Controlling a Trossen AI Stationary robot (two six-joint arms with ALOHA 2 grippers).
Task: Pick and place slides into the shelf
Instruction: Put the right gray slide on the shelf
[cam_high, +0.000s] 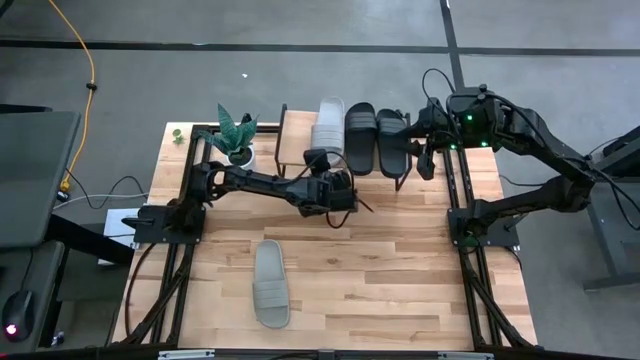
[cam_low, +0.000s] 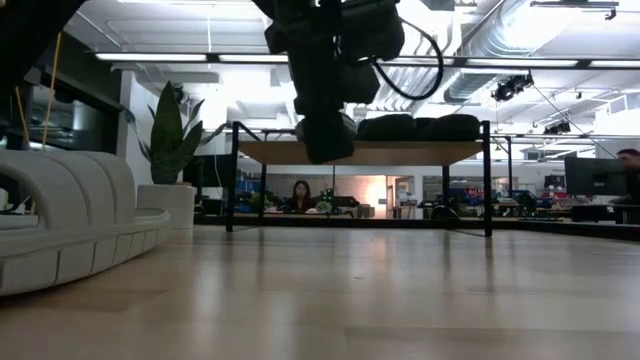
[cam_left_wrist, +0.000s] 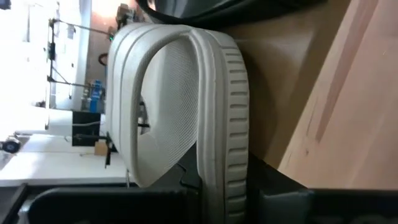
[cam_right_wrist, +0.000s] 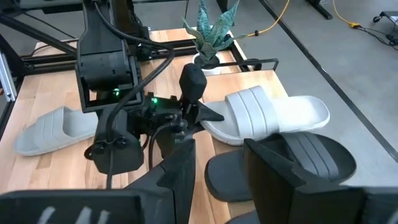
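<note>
One pale grey-green slide (cam_high: 330, 122) lies on the shelf (cam_high: 292, 140) with its sole on the plank. Two black slides (cam_high: 361, 133) (cam_high: 392, 141) lie to its right. My left gripper (cam_high: 336, 165) reaches in from the near side and is shut on the pale slide's heel end. That slide fills the left wrist view (cam_left_wrist: 186, 106). The other pale slide (cam_high: 270, 284) lies flat on the table, near the front edge. My right gripper (cam_right_wrist: 227, 180) is open and hovers off the shelf's right end, over the black slides (cam_right_wrist: 298, 162), touching nothing. My left gripper holds the pale slide by the heel end of its sole (cam_left_wrist: 219, 196). It pinches the sole between its two fingers, one on the footbed side and one on the underside. The fingers come level from the table's near side, along the slide. The slide's sole lies on the shelf plank.
A potted plant (cam_high: 237, 135) stands on the table at the shelf's left end. The shelf plank has bare room left of the pale slide. Black frame rails (cam_high: 470, 260) run along both table sides. In the low view, a person (cam_low: 299, 195) sits in the room beyond.
</note>
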